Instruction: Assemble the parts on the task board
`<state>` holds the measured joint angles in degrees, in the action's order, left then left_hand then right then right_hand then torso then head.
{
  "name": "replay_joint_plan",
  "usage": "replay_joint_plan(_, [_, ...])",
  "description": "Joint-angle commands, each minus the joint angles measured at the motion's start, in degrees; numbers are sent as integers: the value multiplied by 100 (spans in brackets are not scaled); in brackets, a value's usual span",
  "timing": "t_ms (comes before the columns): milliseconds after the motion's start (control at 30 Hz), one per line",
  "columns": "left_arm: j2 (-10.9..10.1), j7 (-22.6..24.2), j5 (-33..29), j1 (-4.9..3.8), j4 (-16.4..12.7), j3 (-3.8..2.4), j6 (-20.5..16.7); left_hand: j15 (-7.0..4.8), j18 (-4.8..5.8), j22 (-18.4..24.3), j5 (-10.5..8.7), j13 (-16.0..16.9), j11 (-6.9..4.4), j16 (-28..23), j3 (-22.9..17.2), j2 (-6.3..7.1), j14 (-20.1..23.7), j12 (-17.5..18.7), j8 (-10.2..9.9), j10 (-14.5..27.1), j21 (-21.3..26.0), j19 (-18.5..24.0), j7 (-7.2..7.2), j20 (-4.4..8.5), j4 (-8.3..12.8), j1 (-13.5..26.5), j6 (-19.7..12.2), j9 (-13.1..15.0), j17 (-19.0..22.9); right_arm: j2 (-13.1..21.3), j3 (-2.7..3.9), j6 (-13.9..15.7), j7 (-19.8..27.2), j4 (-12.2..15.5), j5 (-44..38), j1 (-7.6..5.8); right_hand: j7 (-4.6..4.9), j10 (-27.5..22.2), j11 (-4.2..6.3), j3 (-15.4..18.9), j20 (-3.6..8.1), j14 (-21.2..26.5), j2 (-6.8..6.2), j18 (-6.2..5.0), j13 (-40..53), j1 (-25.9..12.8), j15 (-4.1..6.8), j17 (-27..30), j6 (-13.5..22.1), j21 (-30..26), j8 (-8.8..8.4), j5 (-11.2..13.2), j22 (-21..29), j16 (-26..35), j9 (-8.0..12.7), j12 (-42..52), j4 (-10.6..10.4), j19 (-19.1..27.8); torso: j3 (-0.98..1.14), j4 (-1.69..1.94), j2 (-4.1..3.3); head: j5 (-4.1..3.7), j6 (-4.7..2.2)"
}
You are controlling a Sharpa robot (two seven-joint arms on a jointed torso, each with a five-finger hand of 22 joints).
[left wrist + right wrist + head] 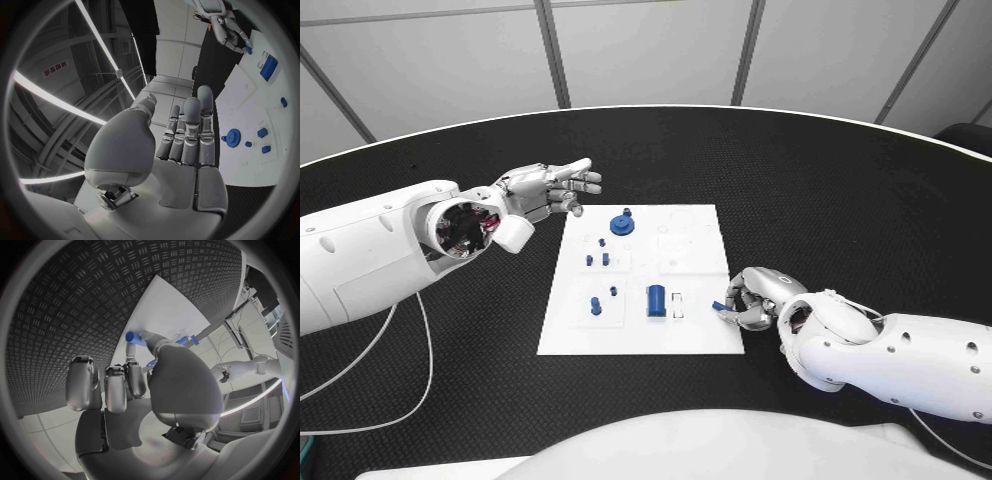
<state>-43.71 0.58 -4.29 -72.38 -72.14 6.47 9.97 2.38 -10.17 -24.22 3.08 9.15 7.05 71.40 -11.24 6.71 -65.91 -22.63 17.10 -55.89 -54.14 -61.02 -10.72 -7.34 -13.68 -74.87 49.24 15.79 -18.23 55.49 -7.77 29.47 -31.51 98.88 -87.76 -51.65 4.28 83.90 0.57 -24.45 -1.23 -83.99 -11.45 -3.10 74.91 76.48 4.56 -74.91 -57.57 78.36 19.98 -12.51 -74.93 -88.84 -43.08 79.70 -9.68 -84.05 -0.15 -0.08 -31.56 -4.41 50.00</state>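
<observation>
Two robot hands flank the task board (640, 330). Head view: the left robot hand (542, 190) hovers spread and empty at ten o'clock, off the board, leaving room. The right robot hand (753, 298) sits at the board's four o'clock edge, pinching a small blue part (721, 307), probably readying insertion. Left wrist view: a blue gear (233, 136) stands on the board. Right wrist view: fingertips (134, 347) clasp the blue part (133, 336) over the board edge; bare tabletop (75, 300) beyond.

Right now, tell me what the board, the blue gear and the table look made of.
Board: probably plastic or coated sheet, matte white; it looks flat and thin, with no glare.
Gear: likely moulded or printed plastic; uniform saturated blue, dull surface, same colour as the other parts.
Table: black textured mat, perhaps rubber; the right wrist view shows a raised tread pattern.
</observation>
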Motion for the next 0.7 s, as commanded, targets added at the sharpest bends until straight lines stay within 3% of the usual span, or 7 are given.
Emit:
replay_joint_plan(33, [9, -5, 0, 0, 6, 0, 3, 10, -41, 5, -25, 9, -18, -11, 39, -44, 46, -24, 35, 40, 28, 13, -2, -24, 5, -34, -33, -2, 5, 55, 2, 117, 34, 118, 36, -1, -28, 103, -5, -655, -20, -563, 149, 86, 866, -26, -18, -1338, -38, 38, 46, -77, -1053, -24, 642, 19, 566, -402, 2, -5, 2, -6, 0])
replay_joint_plan(433, [50, -12, 0, 0, 27, 0, 19, 10, -41, 5, -25, 9, -18, -11, 39, -44, 46, -24, 35, 40, 28, 13, -2, -24, 5, -34, -33, -2, 5, 204, 22, 561, 152, 634, 669, -6, -22, 132, -12, -866, -21, -567, 199, 94, 887, -285, -23, -1359, 21, 71, 106, -296, -1075, -35, 508, 46, 745, -410, 4, 2, -3, -16, 0])
replay_joint_plan(700, [52, -12, 0, 0, 30, 0, 12, 10, -41, 5, -25, 9, -18, -11, 39, -44, 46, -24, 35, 40, 28, 13, -2, -24, 5, -34, -33, -2, 5, 120, 41, 647, 189, 698, 917, -8, -41, 149, 1, -880, -15, -569, 185, 96, 900, -471, -14, -1366, 36, 84, 127, -343, -1084, -38, 460, 66, 746, -415, 6, 2, -9, -5, 0])
